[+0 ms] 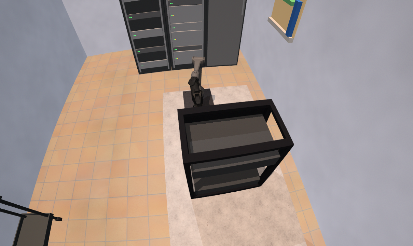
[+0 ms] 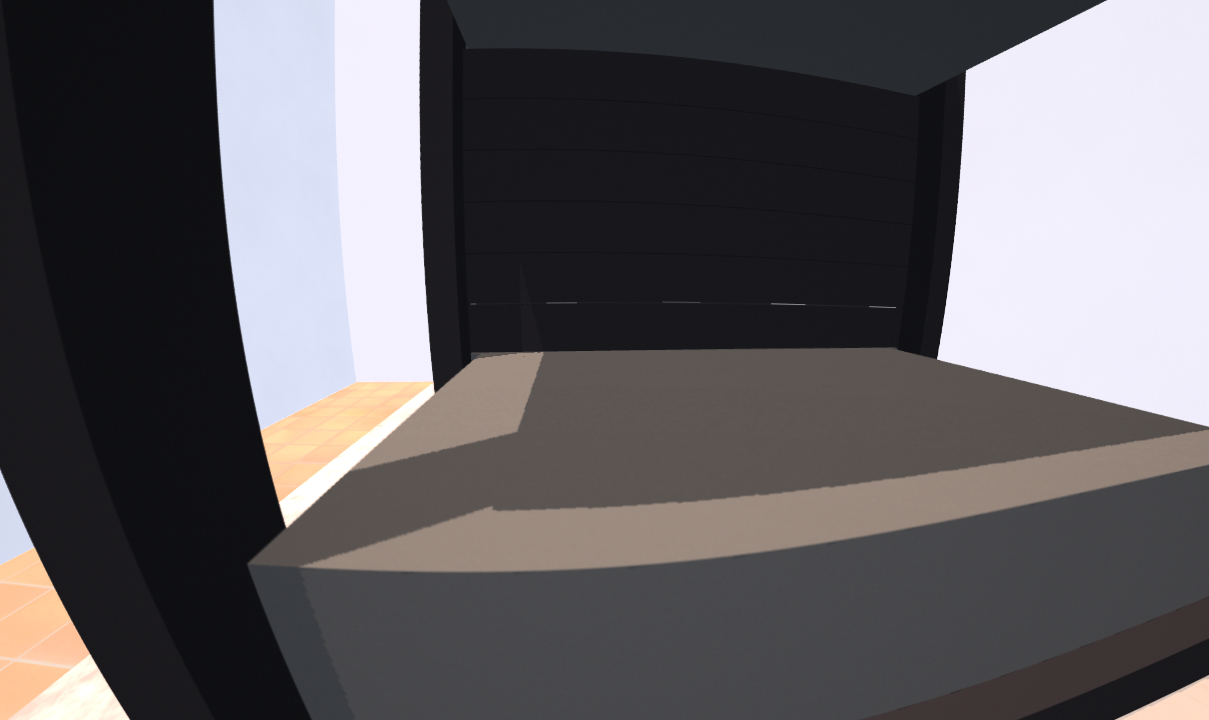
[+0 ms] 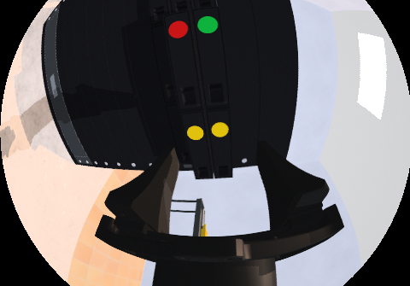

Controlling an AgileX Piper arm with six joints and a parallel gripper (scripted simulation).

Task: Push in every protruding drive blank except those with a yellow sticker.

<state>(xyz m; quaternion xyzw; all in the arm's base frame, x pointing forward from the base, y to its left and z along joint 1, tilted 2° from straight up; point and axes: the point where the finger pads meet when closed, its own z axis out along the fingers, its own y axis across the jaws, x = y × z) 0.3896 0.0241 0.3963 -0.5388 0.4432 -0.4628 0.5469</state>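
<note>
In the wrist view the black front of the rack [image 3: 171, 59] fills the upper middle, seen close and tilted. Two narrow drive blanks stand side by side: one has a red sticker [image 3: 178, 29], the one beside it a green sticker [image 3: 207, 25]. In line with them, nearer my fingers, two blanks carry yellow stickers [image 3: 196, 132] [image 3: 220, 129]. I cannot tell which blanks stick out. My gripper [image 3: 216, 154] is open and empty, its fingers on either side of the end of the yellow-stickered blanks. In the top view the arm [image 1: 196, 85] leans down toward the far side of the rack [image 1: 232, 143].
The rack stands on a pale mat [image 1: 220, 207] on a tiled floor. Tall server cabinets [image 1: 183, 30] stand behind the arm against the back wall. A dark cart [image 1: 18, 220] is at the lower left. The exterior camera looks along a grey shelf [image 2: 724, 465] inside the rack.
</note>
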